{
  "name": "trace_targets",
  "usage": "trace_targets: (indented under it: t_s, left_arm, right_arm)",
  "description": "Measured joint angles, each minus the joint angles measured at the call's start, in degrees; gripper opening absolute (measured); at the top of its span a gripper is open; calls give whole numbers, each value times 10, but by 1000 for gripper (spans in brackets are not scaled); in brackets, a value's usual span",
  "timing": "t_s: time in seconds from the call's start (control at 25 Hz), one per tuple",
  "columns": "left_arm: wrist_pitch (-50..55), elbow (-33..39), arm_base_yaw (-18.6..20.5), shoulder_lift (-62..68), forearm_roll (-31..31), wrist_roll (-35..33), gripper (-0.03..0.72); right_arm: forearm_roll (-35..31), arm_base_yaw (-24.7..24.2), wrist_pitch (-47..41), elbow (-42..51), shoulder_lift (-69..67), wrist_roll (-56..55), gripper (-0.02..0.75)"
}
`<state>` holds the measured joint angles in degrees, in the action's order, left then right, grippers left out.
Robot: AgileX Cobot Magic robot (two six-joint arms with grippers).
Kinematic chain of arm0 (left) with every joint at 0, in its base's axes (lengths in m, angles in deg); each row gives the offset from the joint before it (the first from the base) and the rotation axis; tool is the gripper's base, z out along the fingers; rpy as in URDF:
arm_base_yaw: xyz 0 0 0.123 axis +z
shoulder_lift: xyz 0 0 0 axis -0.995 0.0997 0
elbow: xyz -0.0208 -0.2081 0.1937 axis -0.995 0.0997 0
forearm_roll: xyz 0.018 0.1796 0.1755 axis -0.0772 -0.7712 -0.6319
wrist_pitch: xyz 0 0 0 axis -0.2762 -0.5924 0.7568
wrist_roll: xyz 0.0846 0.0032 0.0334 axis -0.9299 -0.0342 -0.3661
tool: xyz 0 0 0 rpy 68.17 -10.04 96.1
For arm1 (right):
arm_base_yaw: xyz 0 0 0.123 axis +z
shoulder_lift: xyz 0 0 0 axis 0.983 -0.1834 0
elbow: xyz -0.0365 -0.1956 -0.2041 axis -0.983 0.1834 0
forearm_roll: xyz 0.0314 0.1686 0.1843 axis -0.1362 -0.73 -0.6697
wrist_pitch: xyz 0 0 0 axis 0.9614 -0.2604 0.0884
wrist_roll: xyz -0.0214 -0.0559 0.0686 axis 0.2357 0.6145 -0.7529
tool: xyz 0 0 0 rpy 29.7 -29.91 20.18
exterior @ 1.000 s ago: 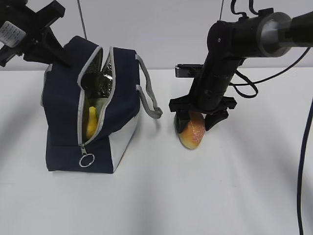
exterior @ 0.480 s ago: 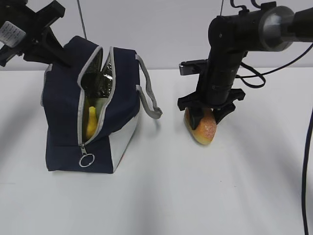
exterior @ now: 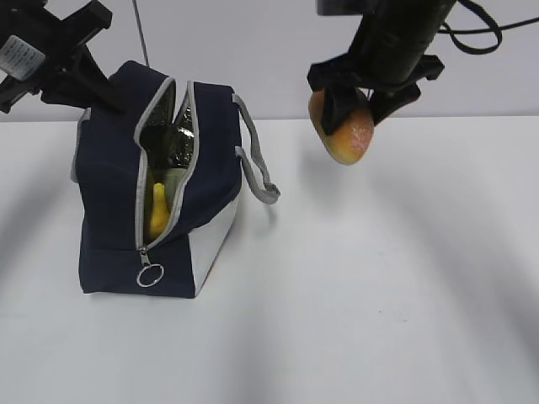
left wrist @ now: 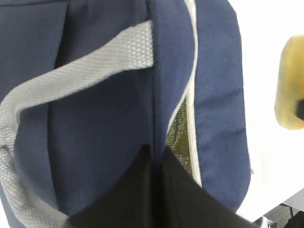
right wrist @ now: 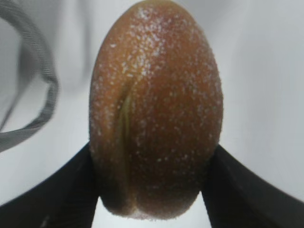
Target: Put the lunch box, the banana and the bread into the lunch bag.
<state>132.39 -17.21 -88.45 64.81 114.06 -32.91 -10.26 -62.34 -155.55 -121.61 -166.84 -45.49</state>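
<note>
- The worktop is a plain white surface; the lunch bag stands on its left part and the rest of it in view carries nothing else.
- The lunch bag stands upright, navy with a white lower side panel, its grey zipper run open so the mouth gapes and the foil lining shows; the ring pull hangs low at the front.
- The left claw is at the bag's upper rear edge; in the left wrist view its dark fingers seem pinched on the fabric beside the opening, apparently holding the mouth open, though the grip itself is partly hidden.
- The right claw hangs in the air, well above the worktop and to the right of the bag, clamped on the bread from both sides.
- The banana is inside the bag, a yellow strip seen through the opening.
- A pale green edge beside it may be the lunch box; too little shows to be sure.
- The bread is the last item outside, held end-down.
- Judged step: carrying the bread to the bag. The next move calls for travelling left over the handle, lining up with the narrow slit, and lowering before release.
- No brand or writing is legible; a white label on the left arm is unreadable.
</note>
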Motion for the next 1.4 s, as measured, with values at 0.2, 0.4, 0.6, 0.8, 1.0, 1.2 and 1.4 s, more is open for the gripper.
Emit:
trace_targets:
  t_s: [0.2,0.4,0.6,0.8,1.0,1.2,1.4]
  left_arm:
    - [0,0,0,0,0,0,-3]
    - [-1,0,0,0,0,0,-3]
    - [-1,0,0,0,1,0,-3]
    - [0,0,0,0,1,0,-3]
    - [2,0,0,0,2,0,-3]
    - [2,0,0,0,4,0,-3]
    - [3,0,0,0,4,0,-3]
  right_arm:
    - [-68,38,-17,-43,21,33,447]
    - [-102,91,3,-52,22,41,447]
    - [-160,119,60,-53,6,43,447]
    - [-196,123,96,-53,-31,45,447]
    - [-209,123,117,-54,-66,46,517]
    - [-216,123,116,-61,-78,52,641]
    - [-191,123,72,-110,-78,56,649]
